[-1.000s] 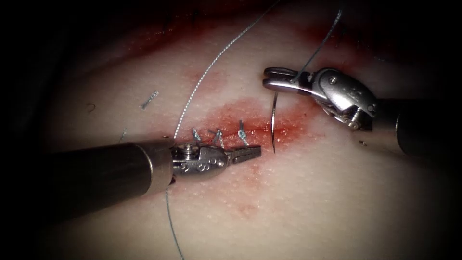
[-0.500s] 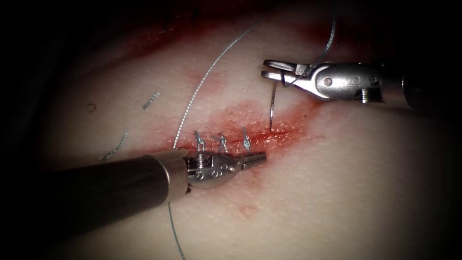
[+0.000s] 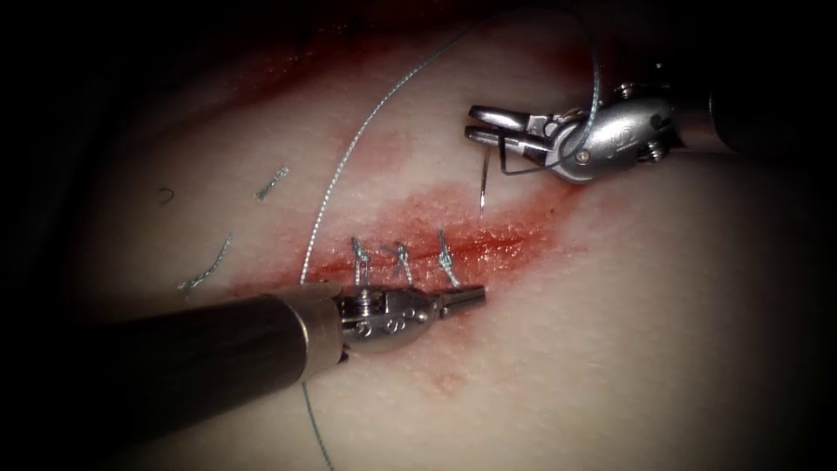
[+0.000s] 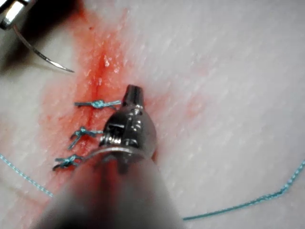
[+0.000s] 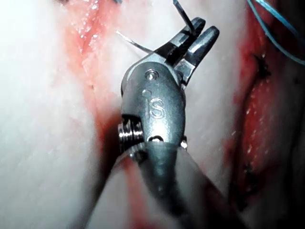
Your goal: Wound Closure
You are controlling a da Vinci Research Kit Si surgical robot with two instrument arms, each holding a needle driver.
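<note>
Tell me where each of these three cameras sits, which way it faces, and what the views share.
Endoscope view: above and in front of the pale tissue, facing the red cut; the left arm's tool and right arm's tool show.
Left wrist view: near the left wrist, looking along the shaft at its own tool beside three knotted blue stitches.
Right wrist view: near the right wrist, looking at its own tool holding the thin curved steel needle.
Shared: the endoscope and left wrist views both show the needle, free of the tissue.

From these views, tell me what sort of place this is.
Likely a suturing practice bench: two tools over tissue with a stitched cut; the right tool holds the needle, the left tool nothing.
</note>
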